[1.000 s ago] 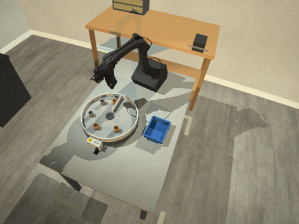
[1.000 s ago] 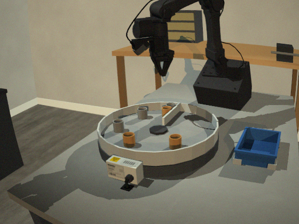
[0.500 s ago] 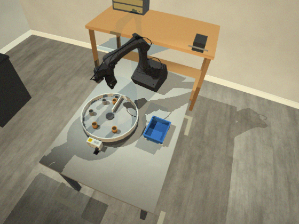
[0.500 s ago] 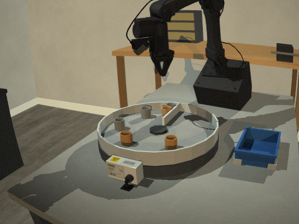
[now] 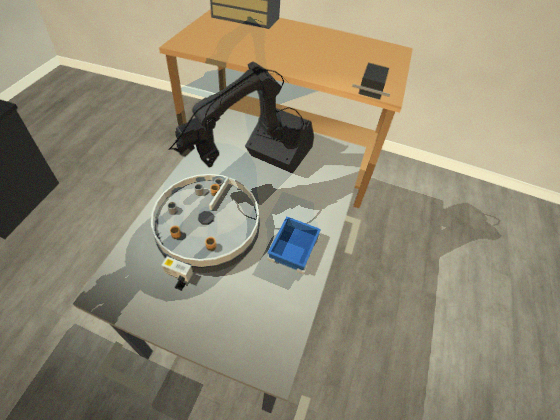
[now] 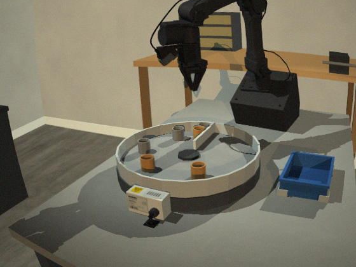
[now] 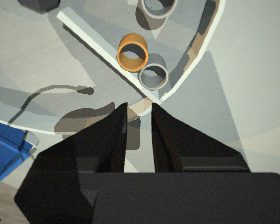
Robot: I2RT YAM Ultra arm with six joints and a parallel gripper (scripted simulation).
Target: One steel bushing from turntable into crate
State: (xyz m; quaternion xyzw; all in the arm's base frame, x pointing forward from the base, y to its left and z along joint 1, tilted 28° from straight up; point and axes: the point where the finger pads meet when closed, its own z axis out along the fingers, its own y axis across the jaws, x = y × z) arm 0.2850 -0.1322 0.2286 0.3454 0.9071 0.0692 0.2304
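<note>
Fingers of the tool [image 6: 193, 83] stand close together with a thin gap between them, and nothing sits in that gap; it grips nothing and touches nothing. It hangs point-down in the air, well above the far rim of the turntable [image 6: 187, 185].

Six bushings stand upright on the turntable: three grey steel ones and three orange ones. Each steel bushing is a short, plain grey tube, open at the top, with a dark bore. One steel bushing [image 6: 143, 145] stands at the left side, a second [image 6: 178, 133] further back, and a third [image 7: 153, 77] at the far rim, just beside the pale divider bar [image 6: 206, 135] and next to an orange bushing [image 6: 198, 131]. In the wrist view that pair lies just ahead of the fingertips. The other two orange bushings [image 6: 147, 162] [image 6: 198, 170] stand near the front rim, either side of the dark hub [image 6: 189, 154].

One blue crate [image 6: 306, 175] rests on the grey surface [image 6: 222, 236] to the right of the turntable, with no bushing in it. One small beige box [image 6: 148, 201] sits in front of the turntable.
</note>
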